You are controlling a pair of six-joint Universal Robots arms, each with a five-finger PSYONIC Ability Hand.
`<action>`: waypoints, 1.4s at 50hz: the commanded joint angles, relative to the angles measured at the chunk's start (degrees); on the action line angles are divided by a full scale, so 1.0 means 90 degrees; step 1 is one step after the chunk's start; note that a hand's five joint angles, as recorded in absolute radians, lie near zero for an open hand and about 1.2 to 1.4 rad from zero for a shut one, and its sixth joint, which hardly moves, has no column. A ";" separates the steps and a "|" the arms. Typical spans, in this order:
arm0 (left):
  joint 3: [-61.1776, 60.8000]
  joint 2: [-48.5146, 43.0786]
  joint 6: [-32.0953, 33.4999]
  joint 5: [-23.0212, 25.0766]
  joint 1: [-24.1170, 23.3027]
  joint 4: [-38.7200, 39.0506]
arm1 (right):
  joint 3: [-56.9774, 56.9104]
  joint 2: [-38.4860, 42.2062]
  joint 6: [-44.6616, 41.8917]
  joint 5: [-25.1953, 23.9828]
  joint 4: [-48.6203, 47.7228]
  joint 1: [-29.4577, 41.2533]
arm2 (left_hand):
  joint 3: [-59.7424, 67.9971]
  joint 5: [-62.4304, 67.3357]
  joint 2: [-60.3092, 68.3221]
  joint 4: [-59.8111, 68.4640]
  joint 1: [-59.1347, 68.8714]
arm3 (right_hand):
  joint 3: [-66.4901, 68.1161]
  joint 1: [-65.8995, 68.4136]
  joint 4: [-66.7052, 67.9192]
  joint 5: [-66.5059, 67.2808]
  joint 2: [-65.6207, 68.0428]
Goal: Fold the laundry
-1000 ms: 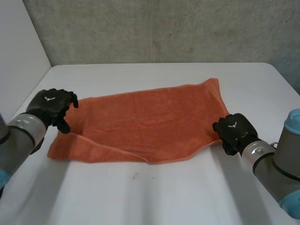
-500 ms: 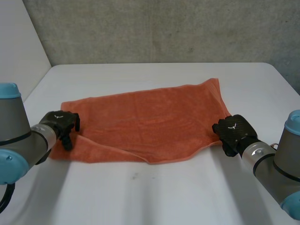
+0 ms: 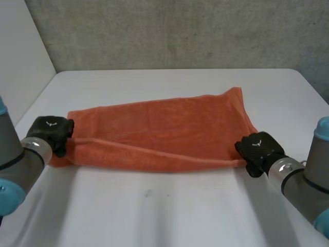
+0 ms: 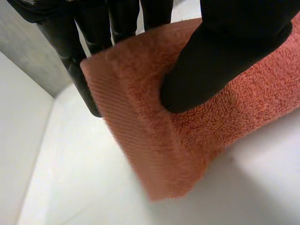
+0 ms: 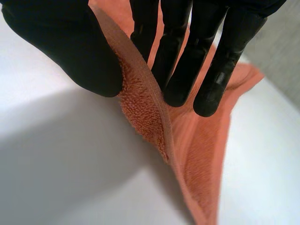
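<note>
Head view, towel: we see an orange towel (image 3: 164, 128) spread across the middle of the white table (image 3: 164, 216); its near long edge runs almost straight from one hand to the other; its far edge lies flat.
Head view, hands: the left hand (image 3: 49, 133) sits at the towel's near left corner; the right hand (image 3: 258, 148) sits at its near right corner; both are low over the table.
Left wrist view, grip: the thumb (image 4: 220, 61) presses on top of the cloth (image 4: 154, 150) and the fingers (image 4: 79, 56) reach beneath it; the corner is pinched, its tip hanging free past the thumb.
Right wrist view, grip: the thumb (image 5: 70, 47) is on one side of the hem (image 5: 145, 117), the nearly straight fingers (image 5: 178, 61) on the other; the hem is pinched between them, close to its edge.
Risk: we judge the right pinch shallow; a pull along the edge may slip the hem out; if one hand rises faster than the other, the fold may land skewed; too low a carry may drag and bunch the cloth.
</note>
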 commanded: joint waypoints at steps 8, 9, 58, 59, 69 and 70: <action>-0.1183 0.1227 -0.0022 0.0035 -0.0256 0.0492 | -0.0670 -0.0764 0.0587 -0.1049 0.1977 -0.0896 | 0.1188 0.1325 0.1177 0.1188 0.1462 | -0.3433 -0.2134 -0.3475 -0.3302 -0.3423; -0.1183 0.1228 -0.0022 0.0035 -0.0256 0.0492 | -0.0699 -0.0989 0.0577 -0.1118 0.1957 -0.0983 | 0.1188 0.1325 0.1177 0.1188 0.1462 | -0.3434 -0.2134 -0.3475 -0.3303 -0.3423; -0.0373 -0.0130 -0.0052 0.0035 0.0339 0.1293 | 0.0179 0.0151 0.0216 -0.1968 0.0620 -0.1638 | 0.1188 0.1325 0.1177 0.1188 0.1462 | -0.3958 -0.2659 -0.3999 -0.3827 -0.3948; -0.0363 -0.0149 -0.0052 0.0035 0.0339 0.1293 | 0.0179 0.0151 0.0216 -0.1968 0.0619 -0.1638 | 0.1188 0.1325 0.1177 0.1188 0.1462 | -0.3957 -0.2658 -0.3999 -0.3826 -0.3947; -0.0314 -0.0276 -0.0052 0.0035 0.0369 0.1293 | 0.0160 0.0366 0.0137 -0.1939 0.0287 -0.1648 | 0.1188 0.1325 0.1177 0.1188 0.1462 | -0.2948 -0.1648 -0.2989 -0.2817 -0.2937; -0.0314 -0.0276 -0.0052 0.0035 0.0369 0.1303 | 0.0150 0.0405 0.0128 -0.1939 0.0268 -0.1648 | 0.1188 0.1325 0.1177 0.1188 0.1462 | -0.2893 -0.1593 -0.2934 -0.2762 -0.2882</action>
